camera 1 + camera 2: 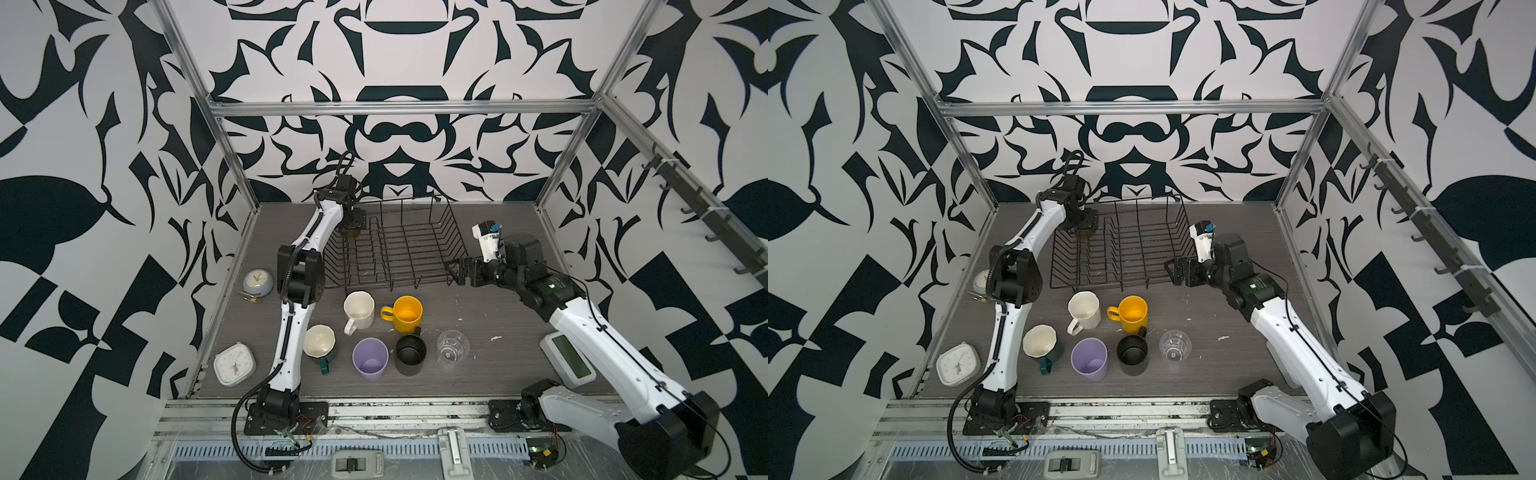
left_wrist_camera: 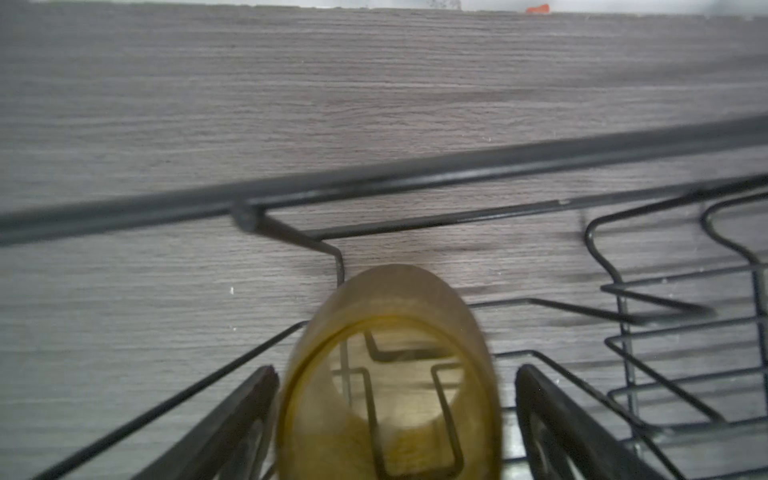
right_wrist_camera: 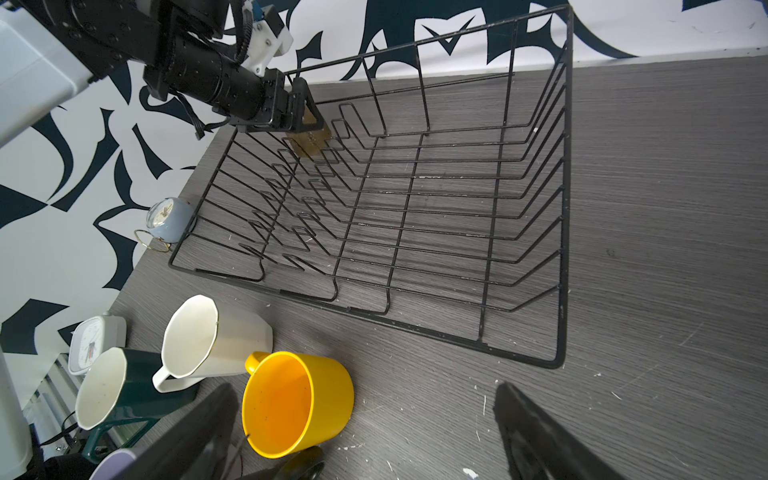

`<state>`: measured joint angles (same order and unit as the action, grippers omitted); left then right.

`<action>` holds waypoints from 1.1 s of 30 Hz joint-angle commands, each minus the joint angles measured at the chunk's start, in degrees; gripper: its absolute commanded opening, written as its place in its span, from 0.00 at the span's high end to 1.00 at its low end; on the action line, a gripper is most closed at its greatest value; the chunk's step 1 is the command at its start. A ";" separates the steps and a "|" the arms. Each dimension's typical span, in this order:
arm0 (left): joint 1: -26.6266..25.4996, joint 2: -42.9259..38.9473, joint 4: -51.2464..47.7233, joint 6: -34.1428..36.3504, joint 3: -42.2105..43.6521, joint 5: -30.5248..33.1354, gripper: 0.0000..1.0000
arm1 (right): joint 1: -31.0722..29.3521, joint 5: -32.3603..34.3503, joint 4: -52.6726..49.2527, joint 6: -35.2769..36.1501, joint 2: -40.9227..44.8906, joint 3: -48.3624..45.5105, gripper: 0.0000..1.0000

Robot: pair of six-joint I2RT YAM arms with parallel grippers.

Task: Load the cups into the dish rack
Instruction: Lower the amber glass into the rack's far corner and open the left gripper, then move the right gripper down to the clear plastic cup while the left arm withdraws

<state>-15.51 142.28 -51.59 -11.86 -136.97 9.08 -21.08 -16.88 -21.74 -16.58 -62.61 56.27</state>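
The dish rack (image 3: pixel 564 187) sits toward the far edge of the bench (image 1: pixel 498 365). At the rack's far-left corner the left gripper (image 2: pixel 395 370) points down over the amber tumbler (image 2: pixel 390 299). Its fingers (image 2: pixel 552 415) stand spread on either side of the tumbler, with a gap showing on one side, so it is not clamped. The tumbler is blurred and cut off by the frame edge in the left wrist view. In both top views the gripper hides all of it but a brownish patch, and I cannot tell whether it stands upright.

The right gripper (image 1: pixel 456 271) hovers at the rack's near-right corner, fingers wide apart and holding nothing.

Between the rack and the near edge stand the cream mug (image 1: pixel 359 309), yellow mug (image 1: pixel 408 313), dark-green mug (image 1: pixel 320 345), lilac tumbler (image 1: pixel 370 358), black mug (image 1: pixel 410 353) and clear tumbler (image 1: pixel 453 348). The left arm passes just beside the dark-green mug. The right wrist view crops the lilac tumbler and black mug.
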 commanded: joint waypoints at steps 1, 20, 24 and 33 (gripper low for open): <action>-0.20 -1.06 -0.71 0.51 -0.39 0.65 0.03 | 0.10 -0.69 2.05 -0.56 0.25 0.68 0.01; -0.22 -29.79 18.80 -3.30 22.97 -0.60 0.01 | -0.25 3.33 -5.91 1.19 -4.07 4.37 0.07; -0.21 -38.81 25.87 -4.68 33.73 -0.32 0.01 | -2.23 6.20 -9.57 1.93 -4.27 4.59 0.09; 0.09 -58.44 41.39 -6.83 57.62 -0.51 0.01 | -8.60 13.37 -19.85 -0.21 -2.28 2.46 0.15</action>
<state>-15.51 88.07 -17.39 -17.15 -83.50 8.78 -28.42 -7.27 -37.08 -15.70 -67.26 58.24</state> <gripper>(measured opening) 0.993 0.858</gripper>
